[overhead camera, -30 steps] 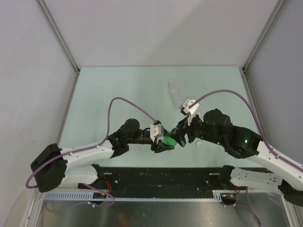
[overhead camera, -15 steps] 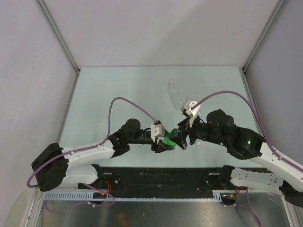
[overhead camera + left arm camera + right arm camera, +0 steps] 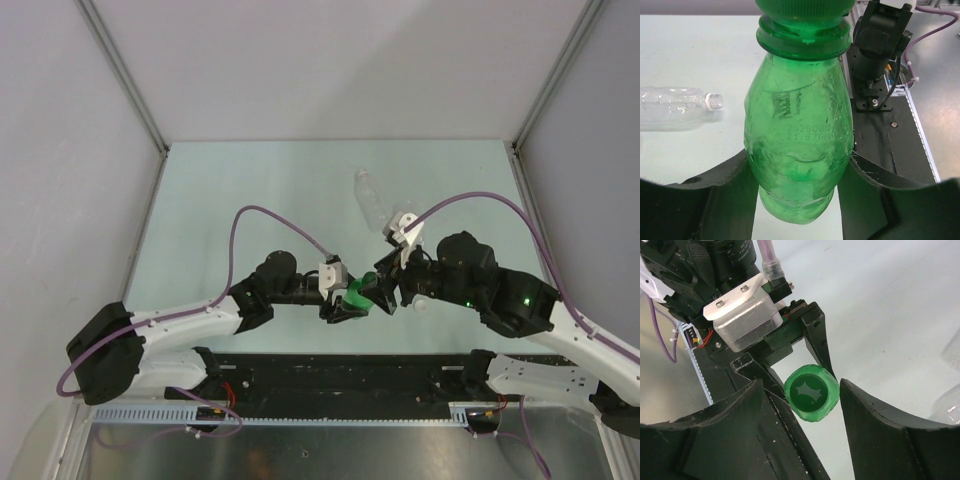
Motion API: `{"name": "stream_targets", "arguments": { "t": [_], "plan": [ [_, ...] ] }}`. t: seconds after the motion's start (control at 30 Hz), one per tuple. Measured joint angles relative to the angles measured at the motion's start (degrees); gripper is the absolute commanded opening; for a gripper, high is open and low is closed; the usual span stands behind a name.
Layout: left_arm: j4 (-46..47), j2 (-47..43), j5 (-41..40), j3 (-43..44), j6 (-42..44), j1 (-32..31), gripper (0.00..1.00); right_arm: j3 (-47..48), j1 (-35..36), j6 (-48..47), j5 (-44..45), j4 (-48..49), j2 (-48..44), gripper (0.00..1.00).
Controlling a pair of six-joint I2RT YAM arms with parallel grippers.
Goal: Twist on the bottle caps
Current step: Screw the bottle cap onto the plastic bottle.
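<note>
1. The left gripper (image 3: 349,300) is clamping the translucent green bottle (image 3: 797,145) around its lower body, one black finger (image 3: 722,195) pressing in on each side.
2. The bottle's base is pointing down toward the table, and its neck is reaching up above the fingers toward the right gripper (image 3: 800,385).
3. In the top view, the bottle is sitting between the two grippers, near the front edge of the table (image 3: 260,190).
4. The dark green cap (image 3: 811,391) is sitting on the bottle's neck; how far it is threaded on cannot be told.
5. The right gripper is facing the cap end-on, its jaws parted and standing either side of it. One finger is lying just against the cap's rim while the other is showing a gap, so it is not clamping the cap.
6. A clear ribbed bottle (image 3: 672,107) is lying on its side farther back on the table, well apart from both grippers, with its neck showing uncapped.
</note>
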Motion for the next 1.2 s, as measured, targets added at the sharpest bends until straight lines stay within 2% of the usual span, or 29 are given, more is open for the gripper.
{"name": "stream_targets", "arguments": {
  "t": [0.13, 0.4, 0.77, 1.2],
  "plan": [
    [0.0, 0.0, 0.0, 0.0, 0.0, 0.0, 0.00, 0.0, 0.0, 0.0, 0.7, -0.1, 0.2, 0.59],
    [0.0, 0.0, 0.0, 0.0, -0.1, 0.0, 0.00, 0.0, 0.0, 0.0, 2.5, -0.5, 0.4, 0.51],
    [-0.2, 0.0, -0.3, 0.0, -0.3, 0.2, 0.00, 0.0, 0.0, 0.6, 3.4, -0.8, 0.5, 0.27],
    [-0.7, -0.4, -3.0, 0.0, -1.4, 0.2, 0.00, 0.5, 0.0, 0.7, 4.9, -0.9, 1.5, 0.16]
  ]
}}
